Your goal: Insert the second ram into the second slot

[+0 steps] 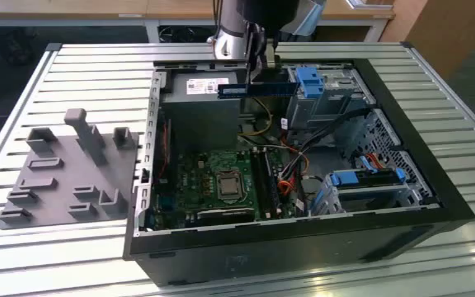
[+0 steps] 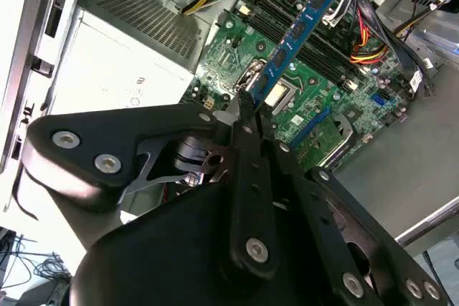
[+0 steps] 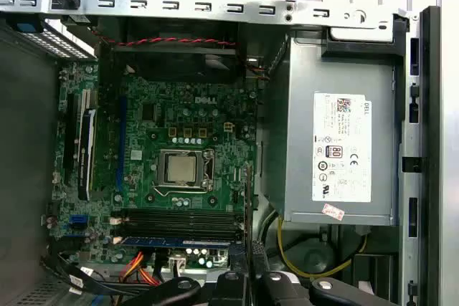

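Labels first: a large white sticker (image 3: pixel 342 147) full of small print is stuck on the grey metal power supply box (image 3: pixel 337 91). A small white label (image 1: pixel 231 91) can be made out at one end of the second ram (image 1: pixel 258 90), a thin, flat blue circuit-board stick.

The black open computer case (image 1: pixel 303 241) is laid on its side on a slatted metal desk (image 1: pixel 72 74). A grey plastic fixture (image 1: pixel 64 167) is parked on the slats at the exterior view's left. Inside the case, the green motherboard (image 3: pixel 186 120) is left fairly open in the middle. It is hemmed in by the power supply on one side and by cables and blue drive brackets (image 1: pixel 310 80) on the other.

The black gripper (image 2: pixel 249 109) is clenched on the second ram (image 2: pixel 297 34), pinched near the middle between the fingertips (image 2: pixel 244 116). In the exterior view the stick is held level in the air over the far part of the case, just beside a blue bracket. It is kept well apart from the dark memory slots (image 3: pixel 179 218). Beside those slots, a blue strip (image 3: pixel 176 241) is seen lying along the board.
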Robot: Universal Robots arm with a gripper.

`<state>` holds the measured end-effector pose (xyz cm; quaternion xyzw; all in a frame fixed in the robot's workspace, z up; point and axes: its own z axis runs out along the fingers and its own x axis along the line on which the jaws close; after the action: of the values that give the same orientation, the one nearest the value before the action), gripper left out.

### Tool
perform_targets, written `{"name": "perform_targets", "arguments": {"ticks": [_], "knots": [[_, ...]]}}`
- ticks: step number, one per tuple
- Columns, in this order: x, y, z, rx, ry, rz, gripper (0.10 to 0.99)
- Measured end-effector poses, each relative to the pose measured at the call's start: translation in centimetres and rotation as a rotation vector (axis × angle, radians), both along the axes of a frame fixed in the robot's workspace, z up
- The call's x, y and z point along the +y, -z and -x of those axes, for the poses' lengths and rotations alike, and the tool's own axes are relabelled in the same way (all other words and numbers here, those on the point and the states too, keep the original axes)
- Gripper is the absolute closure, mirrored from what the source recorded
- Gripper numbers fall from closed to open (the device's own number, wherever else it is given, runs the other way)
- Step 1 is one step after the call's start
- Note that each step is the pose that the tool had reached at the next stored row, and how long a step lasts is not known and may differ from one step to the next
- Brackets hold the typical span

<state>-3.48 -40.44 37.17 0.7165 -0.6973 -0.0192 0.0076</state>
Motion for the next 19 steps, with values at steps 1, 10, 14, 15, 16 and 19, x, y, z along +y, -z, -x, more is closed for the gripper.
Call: {"name": "perform_targets", "arguments": {"ticks": [1, 10, 14, 15, 16, 19], "knots": [[0.0, 0.0, 0.0, 0.0, 0.0, 0.0, 0.949], [-0.17, 0.0, 0.0, 0.0, 0.0, 0.0, 0.949], [-0.41, 0.0, 0.0, 0.0, 0.0, 0.0, 0.949], [-0.41, 0.0, 0.0, 0.0, 0.0, 0.0, 0.949], [-0.44, 0.0, 0.0, 0.0, 0.0, 0.0, 0.949], [-0.81, 0.0, 0.0, 0.0, 0.0, 0.0, 0.949]]}}
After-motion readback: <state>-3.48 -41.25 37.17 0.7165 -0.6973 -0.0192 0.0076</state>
